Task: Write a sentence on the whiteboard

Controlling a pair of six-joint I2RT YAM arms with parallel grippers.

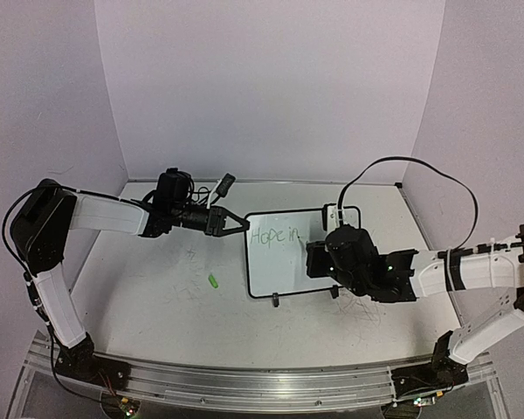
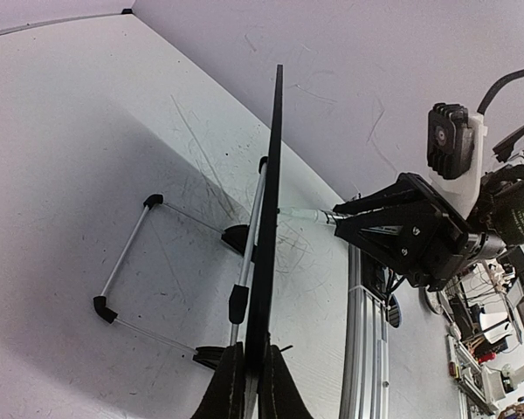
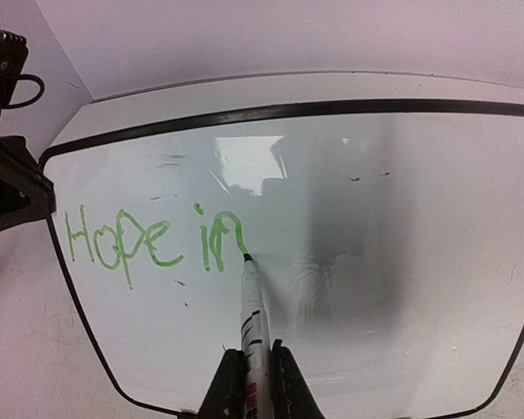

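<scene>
The whiteboard stands tilted on the table, black-framed; it fills the right wrist view and shows edge-on in the left wrist view. The sentence so reads "Hope in" in green, also seen from the top. My right gripper is shut on a white marker, whose tip touches the board at the foot of the "n". My left gripper is shut on the whiteboard's left edge; from the top it sits at the board's upper left corner.
A small green marker cap lies on the table left of the board. The board's wire stand rests behind it. Faint scribble marks cover the tabletop. White walls enclose the back and sides.
</scene>
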